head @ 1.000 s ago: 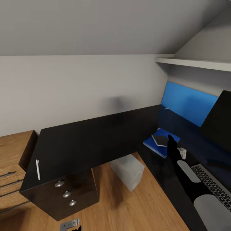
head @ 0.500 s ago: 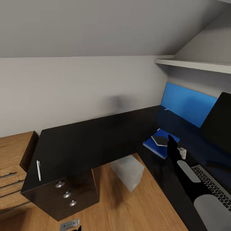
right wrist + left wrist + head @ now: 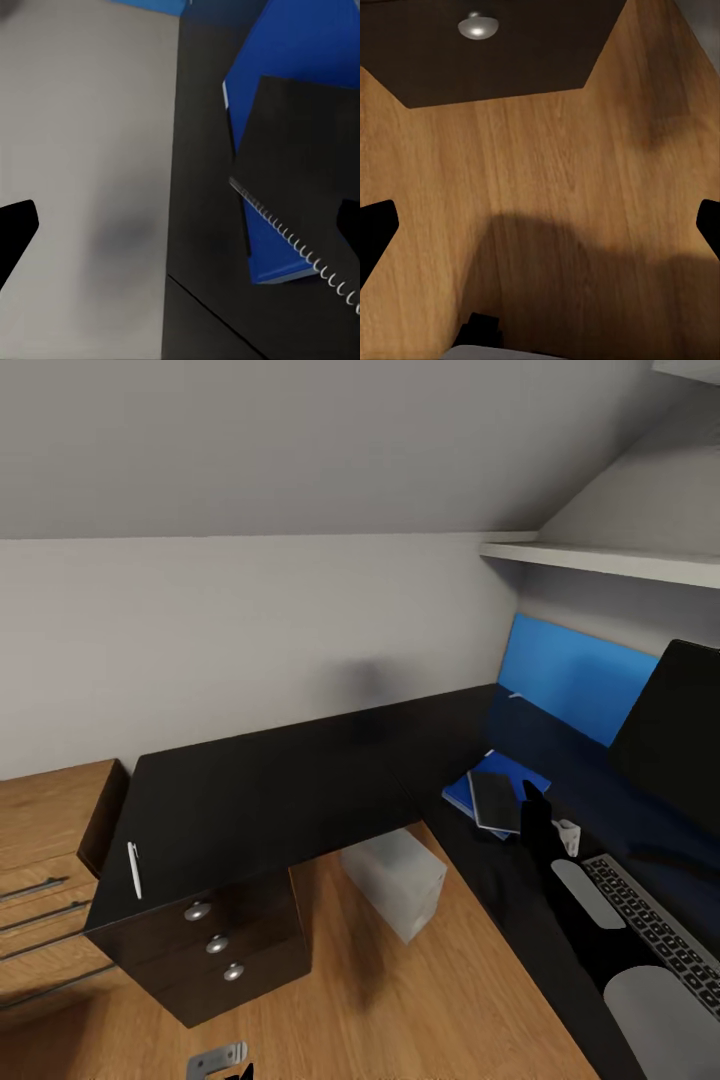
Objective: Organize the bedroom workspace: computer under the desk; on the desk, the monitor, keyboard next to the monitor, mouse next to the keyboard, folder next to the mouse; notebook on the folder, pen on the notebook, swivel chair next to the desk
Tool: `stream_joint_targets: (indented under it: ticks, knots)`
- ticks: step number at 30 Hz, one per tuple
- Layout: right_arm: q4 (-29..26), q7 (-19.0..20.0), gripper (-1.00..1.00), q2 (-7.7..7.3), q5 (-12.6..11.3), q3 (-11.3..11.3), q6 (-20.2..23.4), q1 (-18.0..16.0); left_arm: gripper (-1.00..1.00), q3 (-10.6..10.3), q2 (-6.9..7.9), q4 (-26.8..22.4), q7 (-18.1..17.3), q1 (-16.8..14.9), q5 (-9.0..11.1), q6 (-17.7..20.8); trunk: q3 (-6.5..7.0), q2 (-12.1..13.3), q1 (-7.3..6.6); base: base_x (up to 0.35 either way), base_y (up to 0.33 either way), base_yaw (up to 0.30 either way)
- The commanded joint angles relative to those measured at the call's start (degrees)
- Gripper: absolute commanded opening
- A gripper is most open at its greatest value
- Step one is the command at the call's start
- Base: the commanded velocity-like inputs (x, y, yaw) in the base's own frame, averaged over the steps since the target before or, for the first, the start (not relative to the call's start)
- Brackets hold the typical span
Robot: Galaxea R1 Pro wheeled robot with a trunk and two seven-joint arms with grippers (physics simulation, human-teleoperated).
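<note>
The notebook [image 3: 497,800] is lying stacked on the folder [image 3: 470,792] at the desk [image 3: 260,800] corner, still askew, as it was a second ago. You are hovering the right gripper [image 3: 535,812] beside it with jaws wide and empty. The pen [image 3: 133,868], still needed on top, is waiting well apart on the desk's far end. The left gripper [image 3: 540,225] is hanging wide open over the floor [image 3: 547,180].

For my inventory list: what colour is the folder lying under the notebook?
Bright blue. The folder shows best in the right wrist view, under the dark notebook.
</note>
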Motion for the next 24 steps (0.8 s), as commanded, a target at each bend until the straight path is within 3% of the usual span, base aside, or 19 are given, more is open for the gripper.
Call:
stream_joint_targets:
  ticks: [1, 12, 15, 16, 19, 21, 24]
  knots:
    - [0.03, 0.3, 1.0, -0.08, -0.61, 0.36, -0.48, -0.05, 1.0, -0.24, 0.08, -0.12, 0.49, -0.03, 0.35, 0.17, -0.05, -0.04, 0.0, -0.012, 0.0, 0.0]
    - [-0.04, 0.4, 1.0, -0.16, 0.14, 0.65, -0.3, -0.05, 1.0, -0.24, 0.08, -0.12, 0.73, -0.03, 0.36, 0.17, -0.05, -0.04, 0.0, -0.002, 0.0, 0.0]
    - [-0.28, 0.46, 1.0, -0.19, 3.94, 1.01, -0.17, -0.05, 1.0, -0.24, 0.08, -0.12, 0.81, -0.03, 0.36, 0.16, 0.13, 0.36, -0.22, 0.0, 0.0, 0.0]
    - [-0.42, 0.41, 1.0, -0.14, 6.69, 1.91, -0.05, -0.05, 1.0, -0.24, 0.08, -0.12, 0.88, -0.03, 0.36, 0.16, 0.3, 0.77, -0.44, 0.0, 0.0, 0.0]
    - [-1.3, -0.39, 1.0, 0.12, 17.61, 8.37, 0.4, -0.05, 1.0, -0.31, 0.02, -0.12, 0.99, -0.03, 0.34, 0.16, 0.84, 1.97, -1.1, 0.0, 0.0, 0.0]
    - [-3.17, -1.82, 1.0, 0.41, 19.99, 10.19, 0.52, -0.05, 1.0, -0.32, 0.0, -0.12, 1.01, -0.02, 0.3, 0.15, 0.84, 1.97, -1.1, 0.0, 0.0, 0.0]
    - [-4.94, -5.87, 1.0, 1.17, 21.13, 12.13, 0.63, -0.05, 1.0, -0.33, -0.01, -0.12, 1.01, -0.03, 0.28, 0.13, 0.84, 1.97, -1.1, 0.0, 0.0, 0.0]
